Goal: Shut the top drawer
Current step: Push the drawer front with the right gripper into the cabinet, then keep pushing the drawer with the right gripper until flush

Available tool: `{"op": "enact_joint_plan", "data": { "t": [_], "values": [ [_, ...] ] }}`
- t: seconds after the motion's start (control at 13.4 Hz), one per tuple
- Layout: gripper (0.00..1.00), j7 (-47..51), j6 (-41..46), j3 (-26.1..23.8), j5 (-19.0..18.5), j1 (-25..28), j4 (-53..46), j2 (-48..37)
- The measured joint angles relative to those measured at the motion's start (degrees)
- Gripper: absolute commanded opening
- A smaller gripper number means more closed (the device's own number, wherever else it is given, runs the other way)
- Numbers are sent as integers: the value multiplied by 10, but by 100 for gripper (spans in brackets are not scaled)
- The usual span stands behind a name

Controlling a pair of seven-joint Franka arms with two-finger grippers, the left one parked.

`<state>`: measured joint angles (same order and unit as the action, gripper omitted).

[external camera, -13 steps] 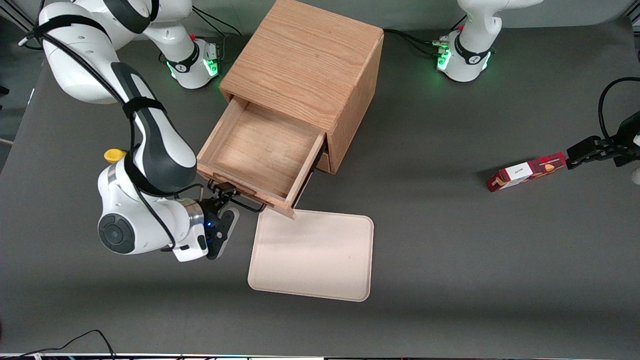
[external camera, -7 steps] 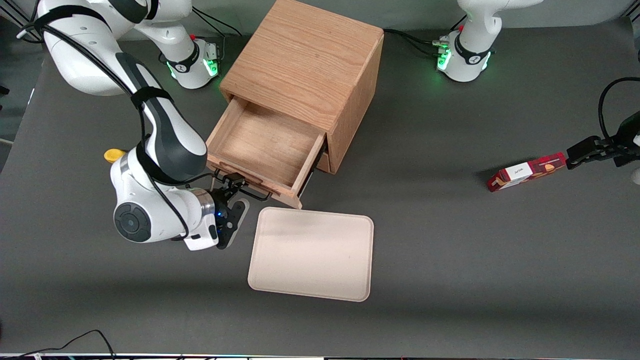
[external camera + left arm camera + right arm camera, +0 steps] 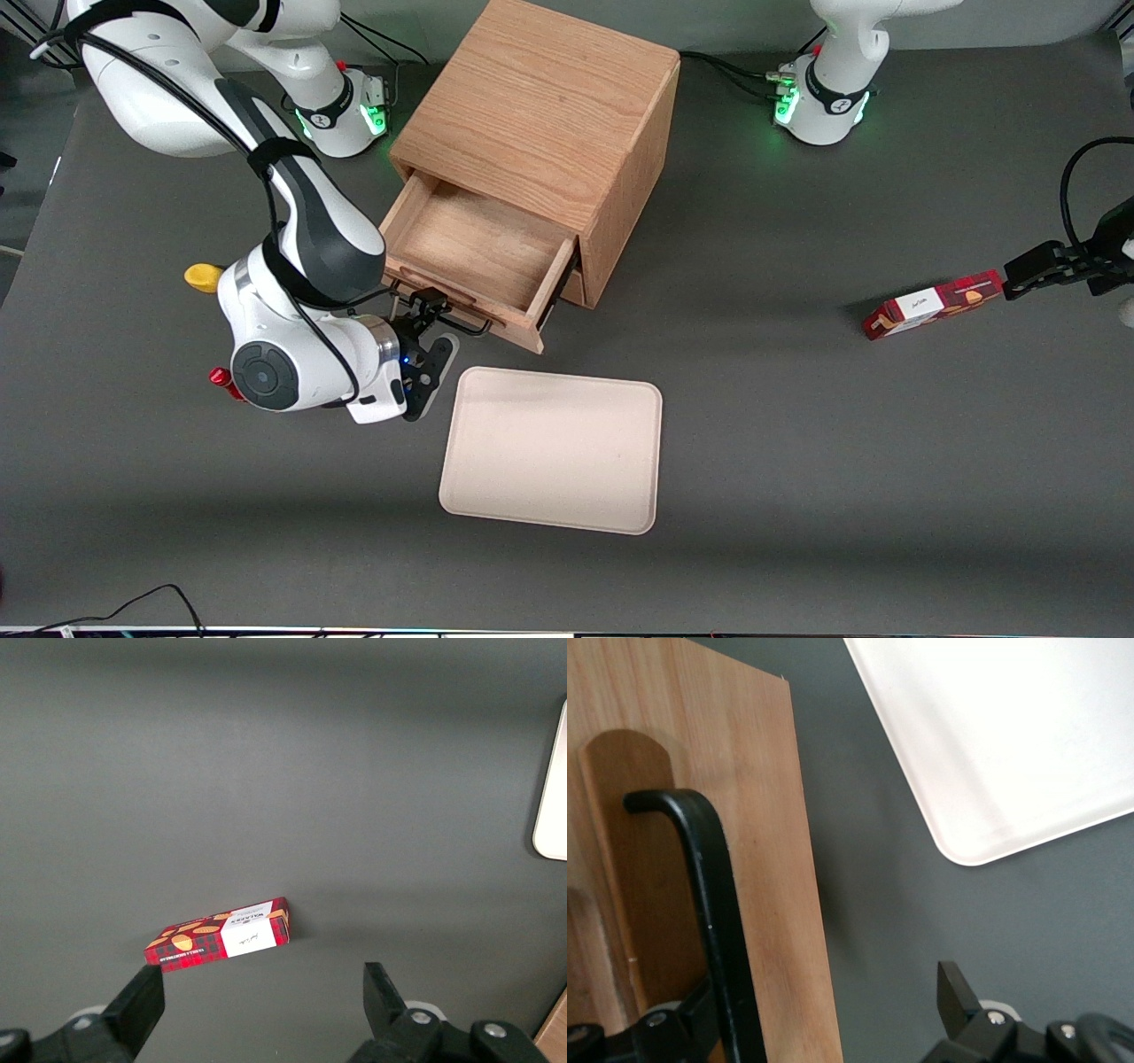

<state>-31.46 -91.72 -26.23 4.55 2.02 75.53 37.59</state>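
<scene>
Top drawer (image 3: 474, 244) half out of cabinet (image 3: 540, 115); open hand (image 3: 431, 312) straddling black handle (image 3: 713, 921). Could skew and jam under off-centre push.

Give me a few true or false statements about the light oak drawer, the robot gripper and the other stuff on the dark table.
1. The light oak top drawer is fully shut. False: it is partly open.
2. The gripper is at the drawer's thin black wire handle. True.
3. The cream rectangular tray holds a box. False: it is empty.
4. The red patterned box lies toward the parked arm's end of the table. True.
</scene>
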Motion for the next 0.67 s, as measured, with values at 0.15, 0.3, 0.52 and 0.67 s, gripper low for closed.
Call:
{"op": "enact_joint_plan", "data": {
  "t": [0.15,0.3,0.52,0.67],
  "values": [
    [100,4,-3,-3,0,0,16,-10],
    [100,13,-3,-9,3,0,33,-21],
    [100,27,-4,-20,5,0,57,-34],
    [100,34,-4,-25,6,0,72,-44]
  ]
}}
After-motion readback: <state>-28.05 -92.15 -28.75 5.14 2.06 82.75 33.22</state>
